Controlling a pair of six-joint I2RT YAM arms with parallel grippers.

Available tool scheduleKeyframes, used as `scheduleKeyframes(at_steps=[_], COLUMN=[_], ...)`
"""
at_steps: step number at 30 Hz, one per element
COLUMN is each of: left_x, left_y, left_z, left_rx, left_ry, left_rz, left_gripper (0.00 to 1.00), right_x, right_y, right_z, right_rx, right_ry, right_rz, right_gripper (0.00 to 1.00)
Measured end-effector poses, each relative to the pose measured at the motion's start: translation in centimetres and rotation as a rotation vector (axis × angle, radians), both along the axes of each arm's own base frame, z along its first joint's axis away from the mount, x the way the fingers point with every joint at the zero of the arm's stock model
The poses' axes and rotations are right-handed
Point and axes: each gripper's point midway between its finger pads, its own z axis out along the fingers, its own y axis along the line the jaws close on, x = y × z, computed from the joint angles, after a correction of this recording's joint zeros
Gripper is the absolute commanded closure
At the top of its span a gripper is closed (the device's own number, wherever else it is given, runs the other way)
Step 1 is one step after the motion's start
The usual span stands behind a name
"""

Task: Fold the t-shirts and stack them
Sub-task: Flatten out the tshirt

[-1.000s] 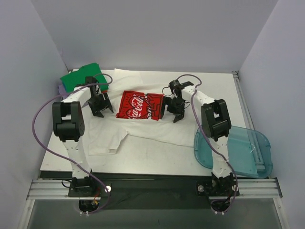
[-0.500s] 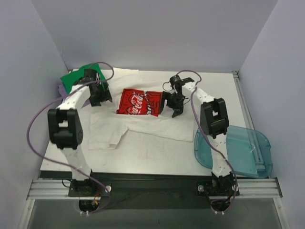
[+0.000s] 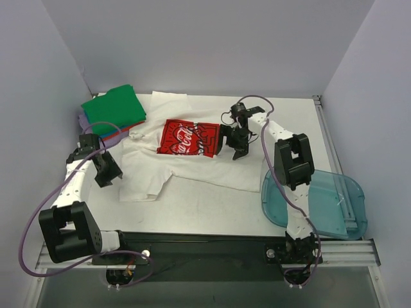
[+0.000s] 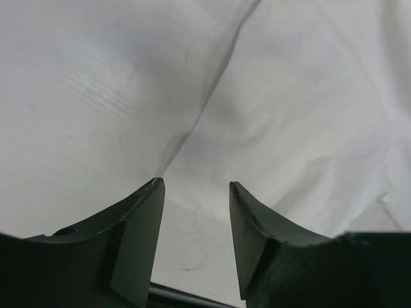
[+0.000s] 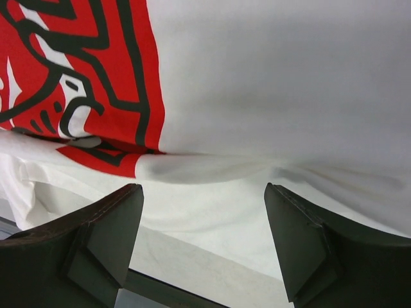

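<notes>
A white t-shirt (image 3: 212, 170) with a red printed logo (image 3: 189, 139) lies spread out and rumpled across the middle of the table. A folded green t-shirt (image 3: 114, 106) tops a stack at the back left, with a red-orange edge (image 3: 110, 133) and a lavender edge (image 3: 82, 119) showing under it. My left gripper (image 3: 109, 173) hovers low just left of the white shirt's sleeve, open, with nothing between its fingers (image 4: 194, 183). My right gripper (image 3: 231, 149) is wide open over the white cloth beside the logo's right edge (image 5: 202, 187).
A translucent blue plastic bin (image 3: 321, 199) sits at the front right, overhanging the table edge beside the right arm. Purple cables loop off both arms. White walls close in the back and both sides.
My left arm swung from the shirt's collar area toward the front and out to the left, near the sleeve, and its jaws narrowed. The green stack is now uncovered. The right gripper barely moved.
</notes>
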Motion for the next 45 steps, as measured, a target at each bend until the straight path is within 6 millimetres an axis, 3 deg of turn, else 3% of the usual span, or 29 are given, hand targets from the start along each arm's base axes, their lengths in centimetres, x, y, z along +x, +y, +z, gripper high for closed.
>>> scheduleKeyframes(at_steps=[1, 4, 9, 14, 23, 31, 45], left_x=[-1.6, -3.4, -5.0, -6.8, -7.1, -6.3, -5.7], left_y=[-0.3, -1.1, -1.6, -2.0, -1.3, -0.8, -0.3], left_z=[-1.5, -3.1, -4.8, -6.4, -7.7, -8.2, -8.5], left_rx=[-0.021, -0.058, -0.086, -0.1, -0.072, -0.055, -0.048], left_ry=[0.06, 0.127, 0.179, 0.237, 0.285, 0.246, 0.225], left_rz=[0.009, 0.016, 0.043, 0.071, 0.108, 0.117, 0.129], left_gripper=[0.47, 0.48, 0.52, 0.52, 0.53, 0.58, 0.63], right_x=[-0.3, -1.0, -1.8, -2.7, -4.0, -4.5, -5.0], right_y=[-0.1, -0.3, -0.5, -0.9, -1.3, -1.6, -2.0], right_z=[0.3, 1.6, 3.8, 4.3, 4.0, 4.8, 4.5], right_rx=[0.002, 0.013, 0.039, 0.048, 0.045, 0.053, 0.05], right_ry=[-0.003, -0.021, -0.07, -0.084, -0.069, -0.09, -0.081], right_rz=[-0.002, -0.005, -0.009, -0.019, -0.028, -0.027, -0.034], right_gripper=[0.22, 0.22, 0.22, 0.22, 0.22, 0.22, 0.22])
